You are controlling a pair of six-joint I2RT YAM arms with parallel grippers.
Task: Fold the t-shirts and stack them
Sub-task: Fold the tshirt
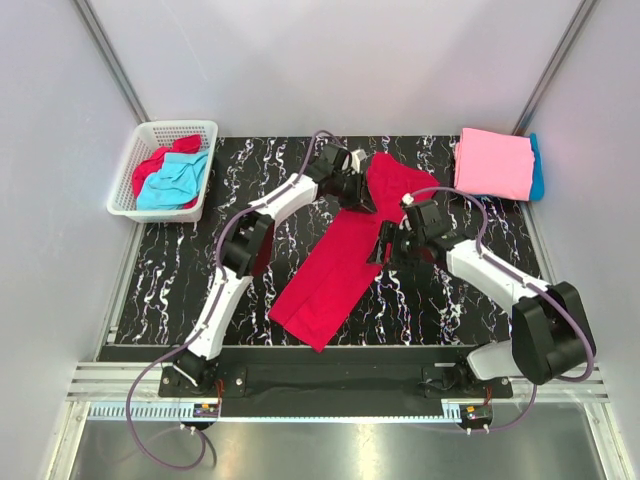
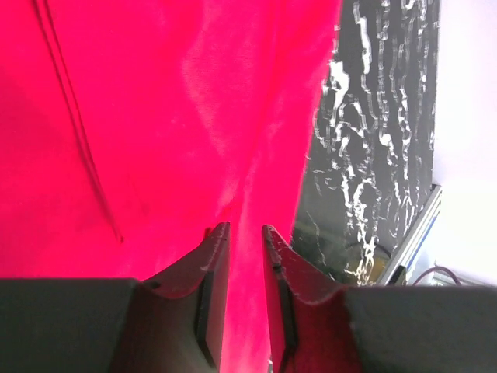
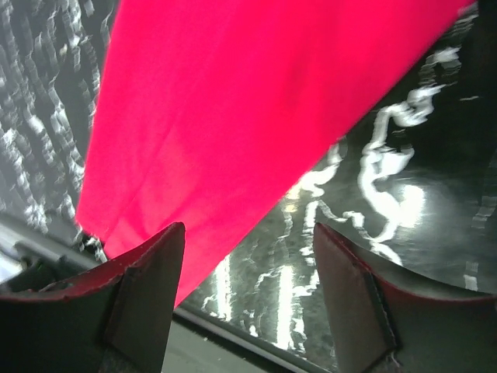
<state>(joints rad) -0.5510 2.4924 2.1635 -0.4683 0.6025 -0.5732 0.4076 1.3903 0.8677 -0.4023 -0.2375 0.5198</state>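
Top external view shows five t-shirts, two grippers and one basket. Nearest, the crimson t-shirt (image 1: pixel 335 270) lies diagonally mid-table, partly covered by the arms. At its right edge the right gripper (image 1: pixel 384 246) hangs spread wide, grasping nothing. Farther, the left gripper (image 1: pixel 352 188) has its jaws narrowly apart over the cloth; whether they pinch it, I cannot tell. Far right, the folded pink t-shirt (image 1: pixel 492 165) hides most of a turquoise t-shirt (image 1: pixel 537 168). Far left, the basket (image 1: pixel 160 127) holds a crumpled red t-shirt (image 1: pixel 150 170) and a second turquoise t-shirt (image 1: pixel 175 186).
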